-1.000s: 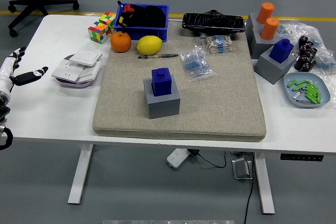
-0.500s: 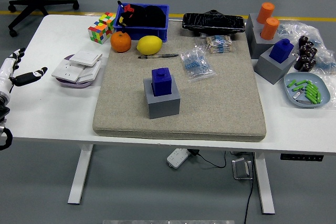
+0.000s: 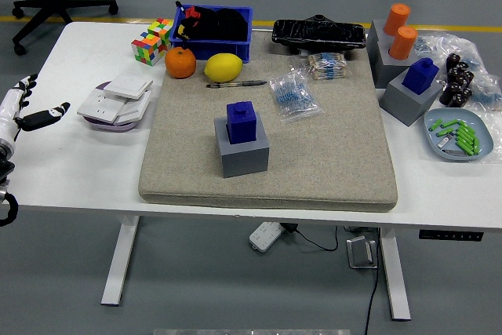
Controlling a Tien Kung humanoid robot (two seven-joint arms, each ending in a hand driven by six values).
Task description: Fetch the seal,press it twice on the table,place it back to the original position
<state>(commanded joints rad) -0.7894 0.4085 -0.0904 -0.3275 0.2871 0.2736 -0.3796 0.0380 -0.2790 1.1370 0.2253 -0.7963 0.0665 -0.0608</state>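
Head view: our left hand (image 3: 22,107), fingers spread and empty, hangs at the table (image 3: 70,170) edge; the seal (image 3: 241,121) stands upright well to its right.

Only the left hand (image 3: 22,107) shows, at the far left edge of the view, held up beside the table's left end. Its dark fingers (image 3: 26,86) are spread and point upward, and the dark thumb sticks out to the right on its own. It holds nothing. Below it, a bit of the black arm (image 3: 6,194) runs down the edge of the view.
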